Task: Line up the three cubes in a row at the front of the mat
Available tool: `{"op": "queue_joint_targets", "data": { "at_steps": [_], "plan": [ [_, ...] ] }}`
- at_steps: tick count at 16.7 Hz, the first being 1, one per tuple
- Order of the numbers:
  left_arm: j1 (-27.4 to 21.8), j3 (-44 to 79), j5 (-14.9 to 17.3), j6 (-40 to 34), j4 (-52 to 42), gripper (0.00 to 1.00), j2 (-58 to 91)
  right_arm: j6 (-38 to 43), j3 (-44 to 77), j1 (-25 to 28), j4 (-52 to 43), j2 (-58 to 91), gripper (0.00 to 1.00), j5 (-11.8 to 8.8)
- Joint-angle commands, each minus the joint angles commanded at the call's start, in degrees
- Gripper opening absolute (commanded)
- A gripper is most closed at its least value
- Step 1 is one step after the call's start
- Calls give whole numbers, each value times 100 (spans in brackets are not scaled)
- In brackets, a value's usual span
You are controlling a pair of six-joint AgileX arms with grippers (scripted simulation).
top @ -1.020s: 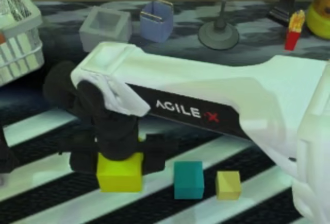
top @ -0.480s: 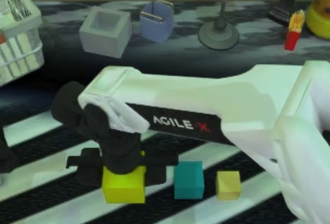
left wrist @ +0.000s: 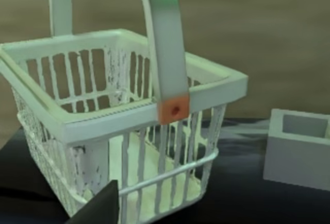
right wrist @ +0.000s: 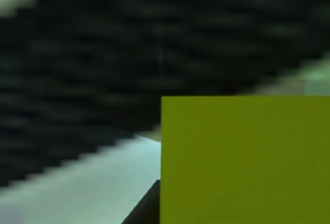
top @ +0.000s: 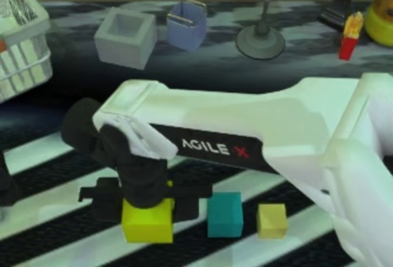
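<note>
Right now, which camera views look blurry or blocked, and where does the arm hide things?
Top view: the right arm covers the mat's middle and the lime-yellow cube's back edge. Right wrist view: that cube fills a corner, stripes soft and out of focus. Left wrist view: the white basket is sharp, background plain.

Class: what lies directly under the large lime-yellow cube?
The lime-yellow cube sits on the striped mat. The right gripper covers its top rear, so the mat directly beneath is hidden.
</note>
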Motion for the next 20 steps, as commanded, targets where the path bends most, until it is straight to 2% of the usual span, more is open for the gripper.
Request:
{"op": "queue_joint_targets", "data": {
  "at_steps": [4,5,14,20],
  "plan": [
    [0,0,0,0,0,100,0,0,0,0,0,0,98,0],
    [0,0,0,0,0,100,0,0,0,0,0,0,100,0],
    [0,0,0,0,0,100,0,-4,20,-8,-20,-3,100,0],
    [0,0,0,0,0,100,0,5,933,32,-1144,-166,100,-7]
  ]
}}
